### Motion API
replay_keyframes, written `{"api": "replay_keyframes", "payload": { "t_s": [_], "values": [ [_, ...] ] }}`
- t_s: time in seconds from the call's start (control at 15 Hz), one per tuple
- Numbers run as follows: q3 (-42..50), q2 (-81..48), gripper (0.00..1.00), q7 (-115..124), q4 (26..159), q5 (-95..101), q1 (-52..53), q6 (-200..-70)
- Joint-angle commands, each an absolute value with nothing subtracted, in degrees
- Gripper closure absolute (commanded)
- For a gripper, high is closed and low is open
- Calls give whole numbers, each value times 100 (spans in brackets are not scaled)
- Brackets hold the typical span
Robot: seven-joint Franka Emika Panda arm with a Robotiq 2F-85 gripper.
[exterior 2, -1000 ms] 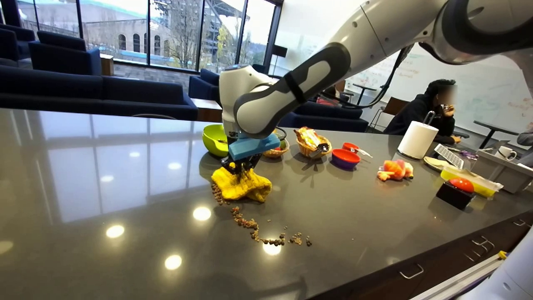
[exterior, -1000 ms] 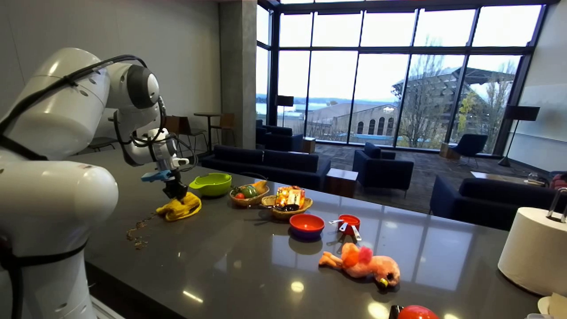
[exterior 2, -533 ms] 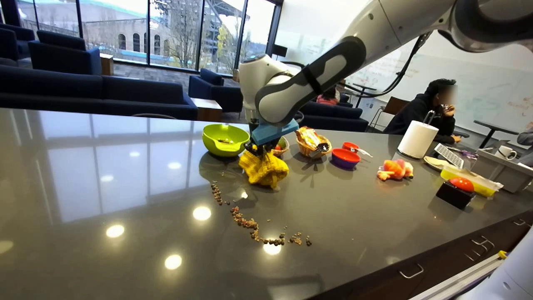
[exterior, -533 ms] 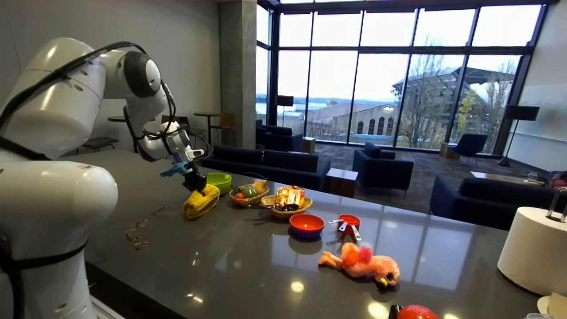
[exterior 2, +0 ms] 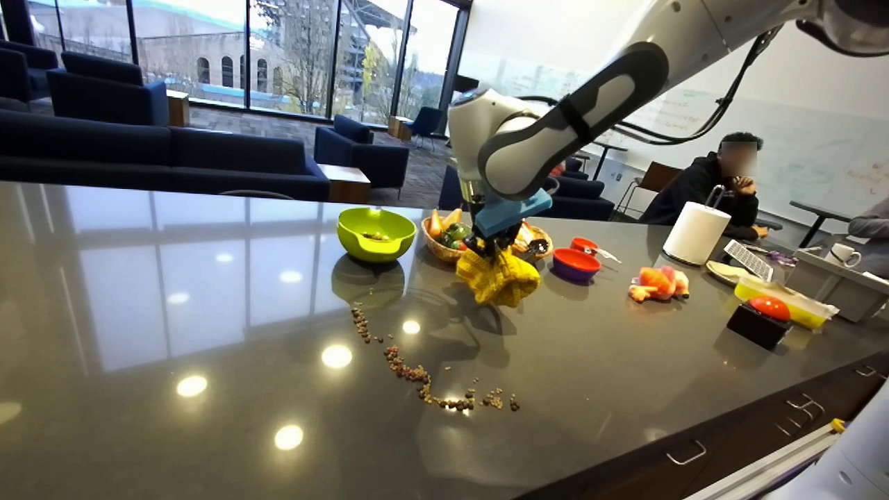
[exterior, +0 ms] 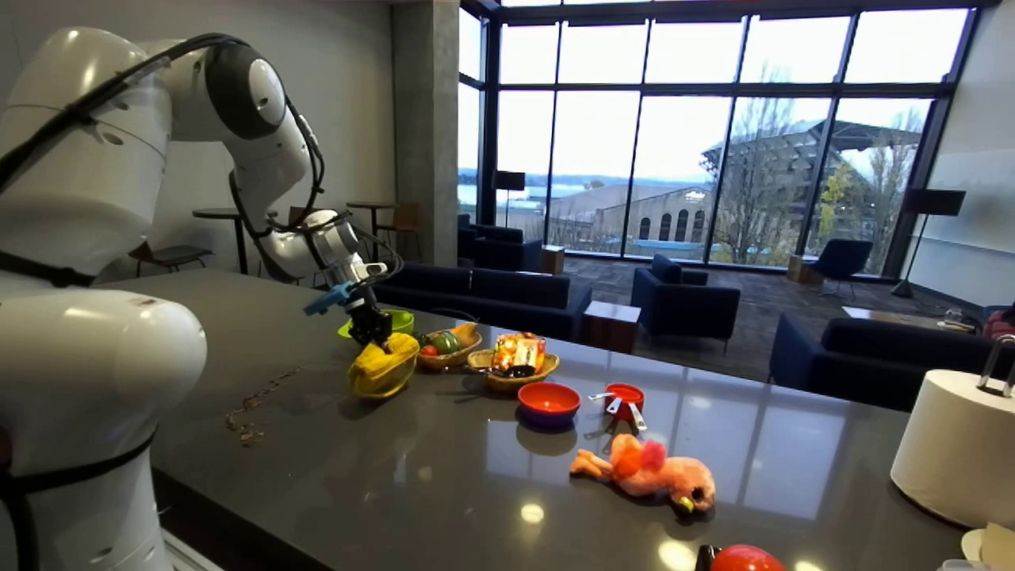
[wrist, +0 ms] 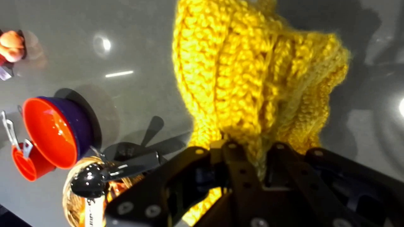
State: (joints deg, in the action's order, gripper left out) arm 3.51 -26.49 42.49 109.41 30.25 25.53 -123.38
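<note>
My gripper is shut on a yellow knitted cloth, a fold of it pinched between the fingertips. In both exterior views the cloth hangs bunched from the gripper. Its shadow lies apart from it on the grey counter, so it looks lifted a little. A winding trail of small brown seeds or peppercorns lies on the counter on the near side in that view. A green bowl with some grains inside stands close by, and a basket of toy vegetables is just behind the cloth.
Along the counter stand a basket with packets and a black ladle, a red and purple bowl, and a red measuring cup. Farther along are a pink plush toy, a paper towel roll and a black box with red button.
The gripper has carried the cloth up off the counter and away from the seed trail, past the green bowl towards the baskets. More seeds and the green bowl are now uncovered.
</note>
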Motion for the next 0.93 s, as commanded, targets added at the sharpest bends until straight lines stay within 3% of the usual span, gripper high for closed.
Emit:
{"api": "replay_keyframes", "payload": {
  "t_s": [0.0,0.87],
  "values": [
    [267,-2054,96,4452,11740,3129,2249,-12218],
    [-560,-625,96,3715,13846,1732,1590,-12848]
  ]
}}
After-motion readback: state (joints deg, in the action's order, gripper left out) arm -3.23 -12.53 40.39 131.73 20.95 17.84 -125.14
